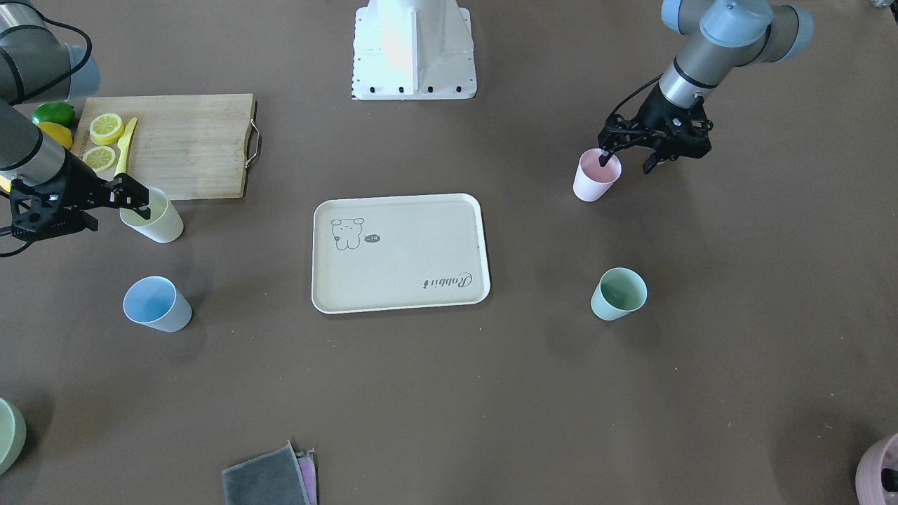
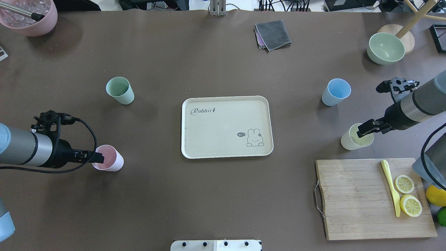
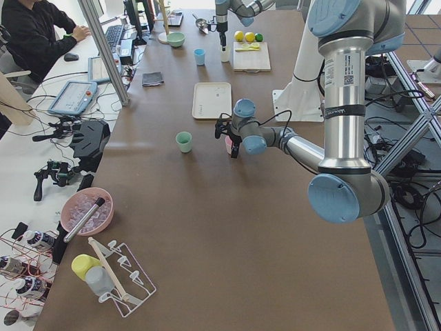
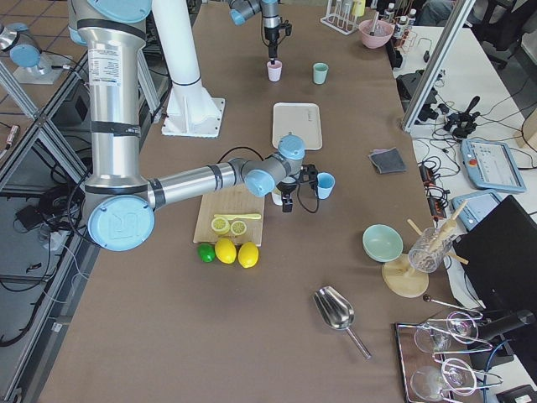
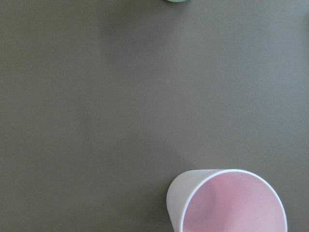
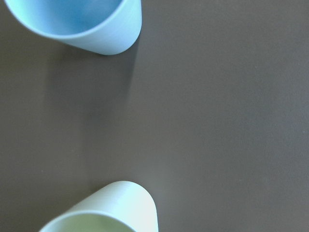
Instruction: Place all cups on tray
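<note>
Overhead exterior: left gripper (image 2: 99, 159) and right gripper (image 2: 364, 128) gaped astride pink cup (image 2: 112, 163) and yellow cup (image 2: 351, 142) rims, at the tray's (image 2: 223, 139) eight and three o'clock; an off-centre pinch risked tipping either.

- Arms (image 1: 691, 70): silver-grey tubes, pale blue joint caps.
- Black, skeletal left gripper (image 1: 625, 165) and right gripper (image 1: 121, 217), with looping black cables (image 2: 93, 135).
- White pedestal base (image 1: 414, 63), bolted edge.

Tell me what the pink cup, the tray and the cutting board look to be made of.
Pink cup: likely plastic, matte finish; even pastel colour, thin smooth wall, no glare.
Tray: probably plastic or melamine, matte cream; moulded raised rim with rounded corners and a printed drawing.
Cutting board: wood or bamboo, looks unvarnished; pale grain running in lengthwise strips.
</note>
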### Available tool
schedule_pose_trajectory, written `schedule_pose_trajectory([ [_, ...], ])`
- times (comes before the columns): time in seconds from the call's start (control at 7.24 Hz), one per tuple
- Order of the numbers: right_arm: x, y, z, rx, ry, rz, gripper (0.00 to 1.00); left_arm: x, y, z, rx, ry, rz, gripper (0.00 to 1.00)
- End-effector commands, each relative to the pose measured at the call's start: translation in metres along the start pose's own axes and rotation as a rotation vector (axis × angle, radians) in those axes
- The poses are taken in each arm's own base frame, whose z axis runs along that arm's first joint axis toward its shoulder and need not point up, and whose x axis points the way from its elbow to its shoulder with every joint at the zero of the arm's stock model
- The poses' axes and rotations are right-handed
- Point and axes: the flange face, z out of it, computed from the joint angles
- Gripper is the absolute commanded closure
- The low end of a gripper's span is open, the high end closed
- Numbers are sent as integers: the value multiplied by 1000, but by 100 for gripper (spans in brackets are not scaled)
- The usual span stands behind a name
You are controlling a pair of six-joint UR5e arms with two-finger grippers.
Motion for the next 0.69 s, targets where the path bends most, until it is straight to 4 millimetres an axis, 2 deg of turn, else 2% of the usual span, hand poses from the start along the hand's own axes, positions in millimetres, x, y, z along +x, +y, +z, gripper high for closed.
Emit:
schedule_pose_trajectory([
  [0.0, -2, -2, 0, 3, 0, 0, 32, -1, -2, 6, -3, -5, -2, 65],
  [0.14, -3, -3, 1, 2, 0, -1, 54, 3, -2, 7, -3, 1, 0, 100],
  [0.28, -9, -7, -1, 9, -5, -13, 87, 12, -4, 5, -2, 19, 2, 100],
  [0.41, -16, -11, -2, 14, -13, -18, 100, 19, -5, 1, 1, 40, 5, 100],
  [0.55, -16, -12, -2, 13, -14, -18, 100, 33, -10, 0, 8, 62, -42, 100],
])
